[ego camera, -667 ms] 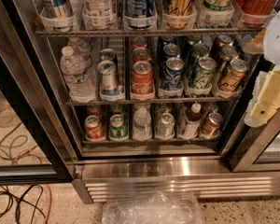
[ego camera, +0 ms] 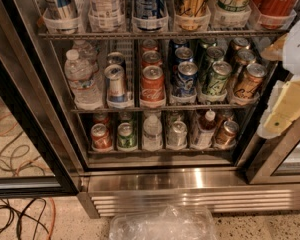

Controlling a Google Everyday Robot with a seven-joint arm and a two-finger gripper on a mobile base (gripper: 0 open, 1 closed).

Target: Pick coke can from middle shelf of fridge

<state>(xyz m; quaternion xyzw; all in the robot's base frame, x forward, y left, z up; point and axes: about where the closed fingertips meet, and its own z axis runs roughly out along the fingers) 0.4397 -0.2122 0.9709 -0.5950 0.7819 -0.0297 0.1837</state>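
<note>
hand (ego camera: 286, 104) barely budged since a moment earlier, hung at the far right edge by the door frame | fingers spread wide open | coke can (ego camera: 152, 84) sat front-centre on the middle shelf (ego camera: 90, 109) of the fridge (ego camera: 190, 181), untouched | reach basically hadn't started imo
</note>
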